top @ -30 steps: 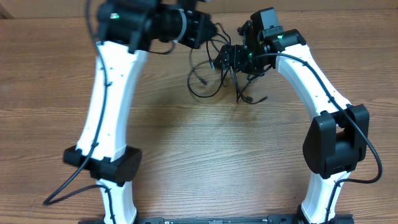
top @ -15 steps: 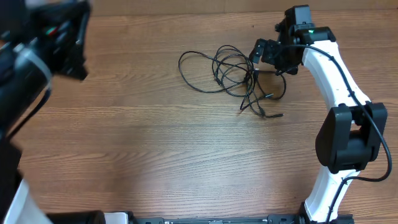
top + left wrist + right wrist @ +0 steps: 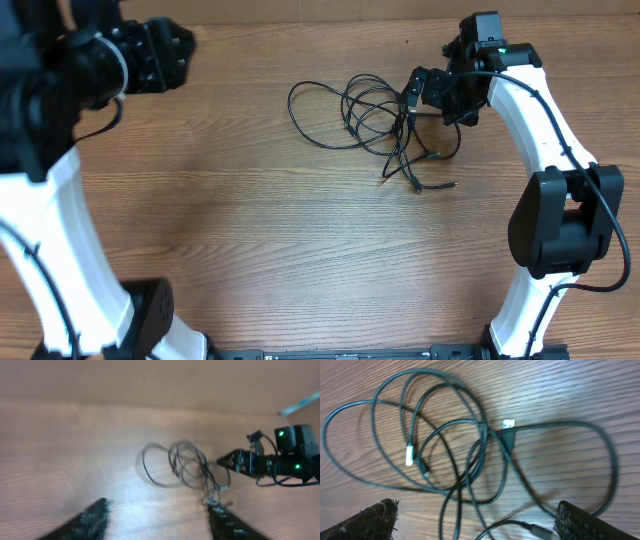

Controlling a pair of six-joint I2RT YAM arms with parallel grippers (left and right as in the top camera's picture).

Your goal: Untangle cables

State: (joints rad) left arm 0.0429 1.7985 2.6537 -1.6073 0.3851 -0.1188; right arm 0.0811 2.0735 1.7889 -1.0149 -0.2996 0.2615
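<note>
1. Cables first: we see thin black cords [image 3: 372, 122] lying in a loose tangle of overlapping loops on the brown wood-grain table [image 3: 300, 260], toward its far side, right of centre.
2. We find the black two-finger right gripper [image 3: 411, 96] poised over the tangle's right edge.
3. From the right wrist camera we see its dark fingers [image 3: 375, 520] spread wide at the lower corners, clasping nothing, with loops lying on the wood between them.
4. We spot one small silver-tipped plug end [image 3: 409, 455] inside the loops, and another plug end [image 3: 441, 185] trailing out toward the near side.
5. Over at far left, we find the black left gripper [image 3: 165, 58] well apart from the cords.
6. Its wrist picture is blurred, yet we see both fingers [image 3: 90, 517] parted and empty.
</note>
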